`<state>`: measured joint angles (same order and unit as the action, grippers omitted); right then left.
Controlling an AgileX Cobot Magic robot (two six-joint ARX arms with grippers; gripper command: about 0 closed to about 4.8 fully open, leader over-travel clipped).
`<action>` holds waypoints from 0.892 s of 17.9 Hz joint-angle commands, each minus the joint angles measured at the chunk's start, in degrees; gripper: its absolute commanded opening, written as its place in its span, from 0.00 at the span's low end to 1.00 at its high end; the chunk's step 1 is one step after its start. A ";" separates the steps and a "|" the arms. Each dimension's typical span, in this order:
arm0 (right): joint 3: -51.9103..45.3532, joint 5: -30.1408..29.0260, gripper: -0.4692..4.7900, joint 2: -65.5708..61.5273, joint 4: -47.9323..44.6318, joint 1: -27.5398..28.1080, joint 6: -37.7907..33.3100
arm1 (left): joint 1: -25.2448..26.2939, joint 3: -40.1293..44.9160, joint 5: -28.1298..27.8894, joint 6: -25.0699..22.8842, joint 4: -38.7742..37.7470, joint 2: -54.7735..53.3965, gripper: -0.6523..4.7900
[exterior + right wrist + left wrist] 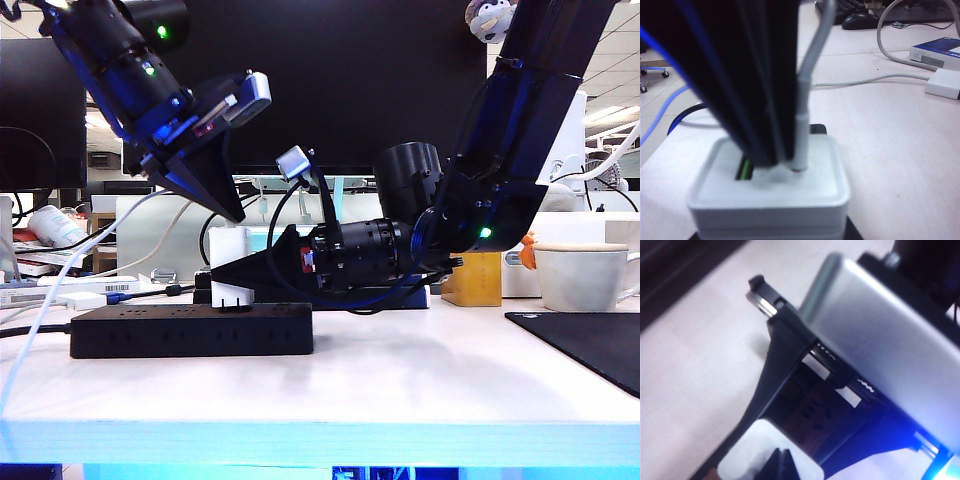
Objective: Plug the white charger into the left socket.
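The white charger (226, 245) hangs upright over the right part of the black power strip (150, 330), its metal prongs (233, 298) reaching down to the strip's top face. Which socket they meet I cannot tell. My right gripper (222, 275) lies level from the right, shut on the charger's sides. My left gripper (237, 215) points down, shut, its tips resting on the charger's top. In the left wrist view those shut tips (782, 464) sit on the white charger (747, 460). In the right wrist view the charger (770, 195) fills the foreground, its cable (802, 115) rising beside the left fingers (765, 125).
A white mug (580, 275), a yellow block (472, 280) and a black mat (590, 345) are on the right. A flat white device with a blue plug (100, 295) lies behind the strip. White cables trail left across the table (400, 380).
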<state>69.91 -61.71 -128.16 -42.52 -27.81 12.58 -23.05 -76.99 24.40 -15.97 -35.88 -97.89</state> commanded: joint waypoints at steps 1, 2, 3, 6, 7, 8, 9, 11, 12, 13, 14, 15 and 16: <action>-0.13 1.64 0.08 0.13 0.72 0.00 0.74 | -0.04 -0.09 -0.39 0.13 -1.18 -0.48 0.11; -0.13 1.64 0.08 0.13 0.72 0.00 0.74 | -0.04 -0.09 -1.09 0.13 -1.66 -0.87 0.11; -0.13 1.88 0.08 0.13 0.72 0.00 0.81 | -0.04 -0.09 -2.32 0.13 -2.49 -1.22 0.11; -0.31 3.17 0.08 0.13 0.66 0.00 1.60 | -0.04 -0.09 -2.73 0.13 -3.98 -1.95 0.11; -0.46 3.15 0.08 0.13 0.52 0.00 2.14 | -0.04 -0.09 -2.71 0.13 -4.00 -2.14 0.11; -0.61 3.63 0.08 0.13 0.57 0.00 2.47 | -0.04 -0.09 -2.71 0.13 -4.20 -2.60 0.11; -0.81 4.22 0.08 0.13 0.57 0.00 2.45 | -0.04 -0.09 -2.73 0.13 -4.44 -2.75 0.11; -1.36 4.63 0.08 0.15 0.59 0.00 2.45 | -0.11 -0.07 -2.67 0.13 -4.96 -3.26 0.11; -1.64 4.63 0.08 0.13 0.81 0.00 2.43 | -0.13 -0.07 -2.71 0.11 -5.20 -3.41 0.11; -2.01 4.83 0.08 0.13 0.79 0.00 2.43 | -0.35 -0.07 -2.73 0.11 -5.31 -3.67 0.11; -2.25 4.83 0.08 0.13 0.94 0.00 2.45 | -0.39 -0.07 -2.73 0.11 -5.60 -3.67 0.11; -2.29 5.18 0.08 0.13 1.90 0.00 2.47 | -0.55 -0.07 -2.73 0.11 -5.81 -3.69 0.11; -2.29 5.18 0.08 0.13 2.14 0.00 2.47 | -0.81 -0.07 -2.73 0.11 -5.92 -3.69 0.11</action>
<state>67.99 -59.16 -127.57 -43.07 -27.83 13.67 -23.46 -77.97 24.40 -15.79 -37.60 -100.22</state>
